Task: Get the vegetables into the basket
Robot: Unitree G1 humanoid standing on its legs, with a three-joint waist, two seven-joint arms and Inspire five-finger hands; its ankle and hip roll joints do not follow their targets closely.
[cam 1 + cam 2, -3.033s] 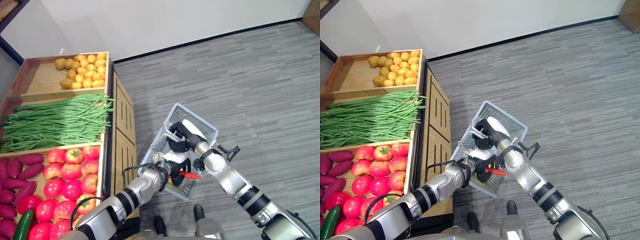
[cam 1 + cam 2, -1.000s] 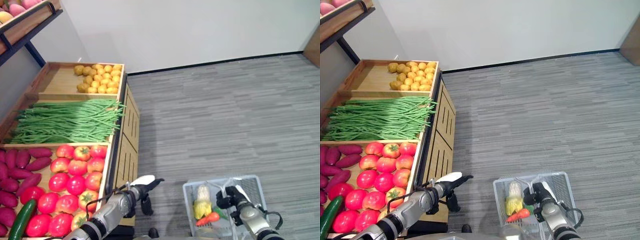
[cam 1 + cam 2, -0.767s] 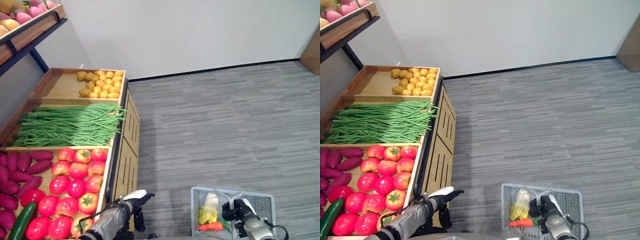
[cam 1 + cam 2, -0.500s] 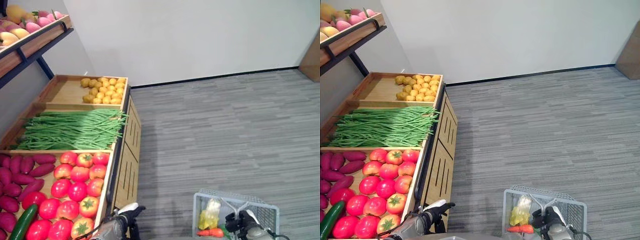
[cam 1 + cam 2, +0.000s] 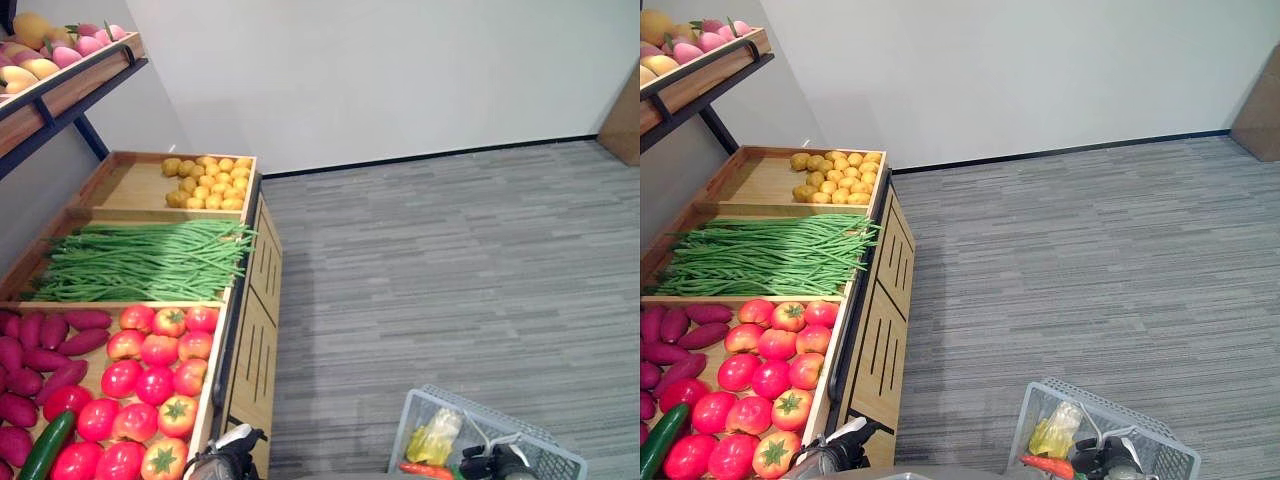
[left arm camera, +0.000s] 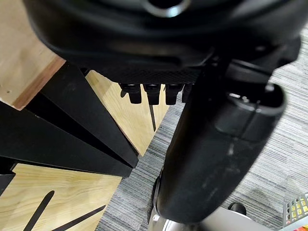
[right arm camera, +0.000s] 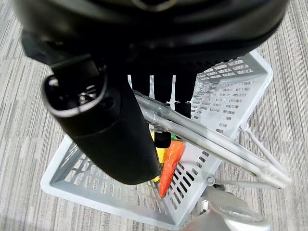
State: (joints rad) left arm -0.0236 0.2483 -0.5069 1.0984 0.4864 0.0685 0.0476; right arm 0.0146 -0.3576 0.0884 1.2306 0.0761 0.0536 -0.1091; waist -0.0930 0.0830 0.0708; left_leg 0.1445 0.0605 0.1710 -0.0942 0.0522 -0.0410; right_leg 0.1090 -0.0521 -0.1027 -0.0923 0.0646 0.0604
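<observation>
Wooden produce bins [image 5: 855, 300] run along the robot's left, stocked from the far end with small yellow potatoes [image 5: 830, 175], a bed of green beans [image 5: 765, 255], red tomatoes [image 5: 775, 375], purple sweet potatoes [image 5: 670, 345] and a single cucumber [image 5: 658, 438], with an upper shelf of mangoes [image 5: 685, 40] above them and grey striped carpet [image 5: 1090, 270] stretching beyond. Hanging at the robot's right is the grey plastic basket [image 5: 1140, 415], carried by its twin wire handles [image 7: 211, 147], around which the fingers of the right hand [image 7: 106, 120] are curled (the wrist view shows the bars passing between thumb and fingers). Inside the basket lie an orange carrot [image 7: 171, 166] and a yellowish, leafy vegetable [image 5: 1055, 432] whose kind cannot be told for certain. Low beside the stand's slatted side panel [image 6: 139, 120] is the left hand [image 6: 221, 144]; it holds nothing, its fingertips showing only as short stubs past the palm, but the fingers are fully open. Judging by the load, at least two items are already in, and the step in hand looks like carrying the basket between picks. Next would likely call for bringing the free left hand up over the bins to take another vegetable while keeping the basket level.
</observation>
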